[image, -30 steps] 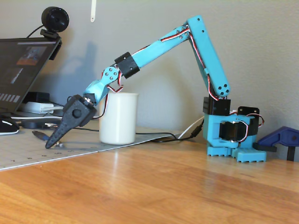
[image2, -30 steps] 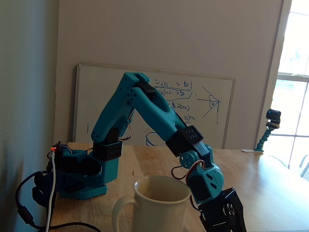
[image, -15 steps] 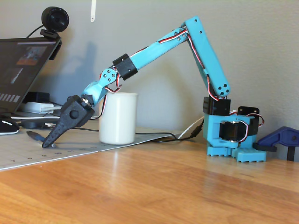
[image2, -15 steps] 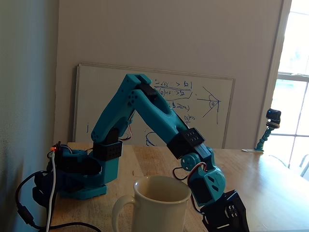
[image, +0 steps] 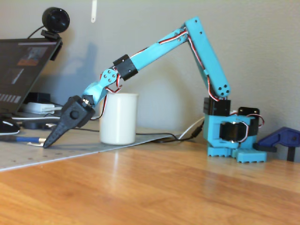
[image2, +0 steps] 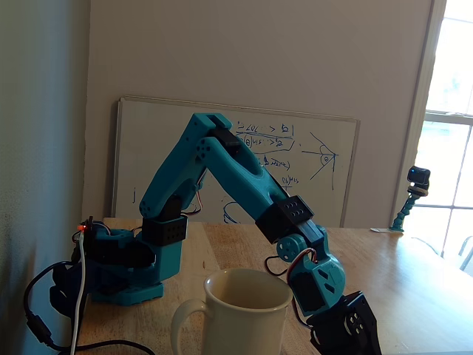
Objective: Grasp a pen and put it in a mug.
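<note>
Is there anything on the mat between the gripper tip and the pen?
Nothing. In a fixed view the gripper touches the mat right beside the pen, almost closing that stretch. The mug stands on the opposite side.

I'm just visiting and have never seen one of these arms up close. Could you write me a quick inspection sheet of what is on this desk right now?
Surface: wooden table with a pale mat under the work area.
Job's things: white mug, upright and empty as far as a fixed view shows; blue pen lying on the mat.
Clutter: laptop with webcam; computer mouse; blue clamp.
Grippers: black gripper, tip down at the mat by the pen's end; nearly shut.
Cables: black cable behind the mug; white cable to the arm's base.
Surroundings: whiteboard, window, small camera on a stalk.
</note>
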{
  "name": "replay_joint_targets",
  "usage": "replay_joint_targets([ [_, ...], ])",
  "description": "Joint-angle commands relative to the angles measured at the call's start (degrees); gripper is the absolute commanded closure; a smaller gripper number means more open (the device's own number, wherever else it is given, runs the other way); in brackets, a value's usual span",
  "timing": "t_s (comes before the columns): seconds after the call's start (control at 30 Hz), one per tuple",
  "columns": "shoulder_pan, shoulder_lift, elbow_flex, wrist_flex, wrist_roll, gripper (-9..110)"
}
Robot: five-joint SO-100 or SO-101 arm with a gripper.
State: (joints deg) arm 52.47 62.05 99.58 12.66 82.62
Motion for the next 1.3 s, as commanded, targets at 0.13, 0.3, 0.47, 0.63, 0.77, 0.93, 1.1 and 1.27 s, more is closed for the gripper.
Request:
replay_joint_targets([
  [0.13, 1.1, 0.4, -0.5, -0.2, -0.2, 99],
  [0.3, 0.7, 0.9, -0.4, -0.2, 0.4, 99],
  [0.47, 0.4, 4.4, 0.4, -0.1, 0.4, 99],
  [0.63, 0.4, 6.1, 0.4, 0.5, 0.4, 99],
  [0.77, 0.2, 8.0, 0.4, 0.6, 0.4, 99],
  [0.93, -1.5, 13.2, 0.6, 0.8, 0.4, 99],
  [1.1, -2.1, 18.9, 5.4, 0.8, 0.4, 99],
  [1.27, -2.3, 26.6, 12.4, 0.8, 0.4, 99],
])
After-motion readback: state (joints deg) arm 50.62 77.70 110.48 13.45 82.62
